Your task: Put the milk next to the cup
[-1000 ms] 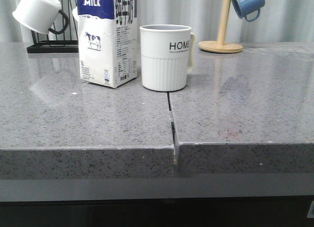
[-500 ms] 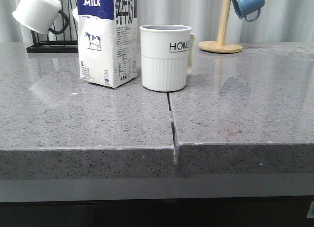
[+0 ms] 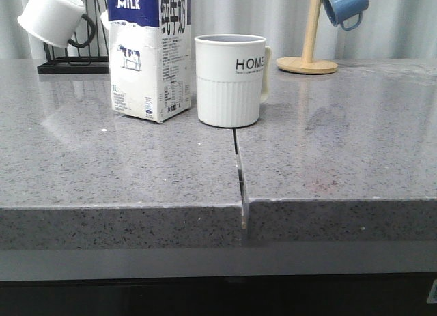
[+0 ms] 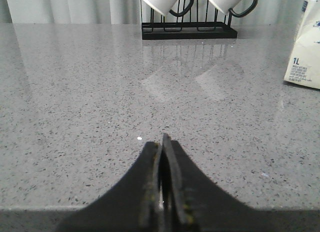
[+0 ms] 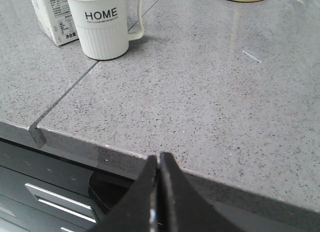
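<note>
The milk carton (image 3: 149,53) stands upright on the grey counter, white with a dark blue top band and a cow picture. The off-white HOME cup (image 3: 229,80) stands upright right beside it, on its right, with a narrow gap between them. Both also show in the right wrist view, the cup (image 5: 103,25) and a corner of the carton (image 5: 52,16). A corner of the carton shows in the left wrist view (image 4: 306,54). My left gripper (image 4: 161,142) is shut and empty over the counter's front. My right gripper (image 5: 158,159) is shut and empty at the counter's front edge. Neither shows in the front view.
A black wire rack (image 3: 72,60) with white mugs (image 3: 53,16) stands at the back left. A wooden mug tree (image 3: 308,56) with a blue mug (image 3: 345,5) stands at the back right. A seam (image 3: 238,169) splits the counter. Drawers (image 5: 50,202) lie below the front edge.
</note>
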`<state>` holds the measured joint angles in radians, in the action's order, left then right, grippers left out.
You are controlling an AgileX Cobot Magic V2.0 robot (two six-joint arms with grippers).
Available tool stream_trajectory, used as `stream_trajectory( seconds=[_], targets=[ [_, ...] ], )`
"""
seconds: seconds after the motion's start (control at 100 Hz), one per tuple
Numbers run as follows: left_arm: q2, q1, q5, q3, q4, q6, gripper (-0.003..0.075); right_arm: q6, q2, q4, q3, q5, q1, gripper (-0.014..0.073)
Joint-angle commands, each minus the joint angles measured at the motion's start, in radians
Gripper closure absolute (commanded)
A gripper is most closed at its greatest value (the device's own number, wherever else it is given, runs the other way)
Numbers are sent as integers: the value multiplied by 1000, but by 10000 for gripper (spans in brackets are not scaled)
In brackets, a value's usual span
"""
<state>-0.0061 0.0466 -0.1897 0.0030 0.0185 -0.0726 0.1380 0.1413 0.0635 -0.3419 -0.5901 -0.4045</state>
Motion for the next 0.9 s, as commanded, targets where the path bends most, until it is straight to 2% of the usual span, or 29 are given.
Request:
stream_trajectory(
  seconds=[0.0, 0.3, 0.42, 0.64, 0.78, 0.89],
  targets=[
    [-32, -2, 75, 40, -3, -9, 741, -7, 10, 2, -24, 77, 2, 655],
    [-32, -2, 75, 40, -3, -9, 741, -7, 10, 15, -24, 90, 3, 655],
    [-32, -2, 75, 40, -3, -9, 741, -7, 10, 13, 11, 179, 25, 655],
    [-32, -2, 75, 40, -3, -9, 741, -7, 10, 9, 168, 451, 207, 655],
    [-32, -2, 75, 40, -3, -9, 741, -7, 2, 4, 269, 562, 357, 655],
    [-32, -2, 75, 40, -3, -9, 741, -7, -52, -8, 332, 614, 422, 655]
  ],
)
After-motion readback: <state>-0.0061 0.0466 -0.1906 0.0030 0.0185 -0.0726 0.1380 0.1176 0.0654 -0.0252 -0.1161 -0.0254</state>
